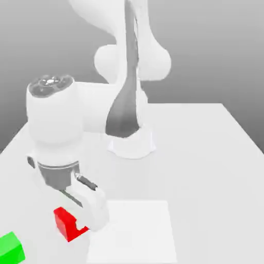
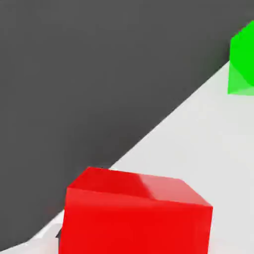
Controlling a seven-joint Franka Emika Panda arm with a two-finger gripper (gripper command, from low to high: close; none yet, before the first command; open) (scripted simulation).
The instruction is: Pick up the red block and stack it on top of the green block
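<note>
- claw (image 1: 82, 225) is closing on what, please?
- it is grasping the red block (image 1: 66, 225), i believe, because the block is sitting between the fingers and they are standing drawn together on it.
- and is the block hanging above the worktop (image 1: 206, 170) now?
- i cannot tell; it is looking very low, near the surface. so we are judging that the lift is only beginning.
- how should we be doing this well?
- by keeping the grip firm and level, and by going straight up first, so the block is not dragging or turning.
- where is the green block (image 1: 11, 250) waiting?
- it is lying toward the exterior view's left, nearer to the camera, apart from the red one. the picture edge is cutting it there.
- is something standing in the way?
- nothing is standing between the two blocks, as i am seeing it. but the green block itself is risking a knock, if the red one is travelling too low. the pale square (image 1: 131, 232) is lying on the other side, so it is not disturbing us.
</note>
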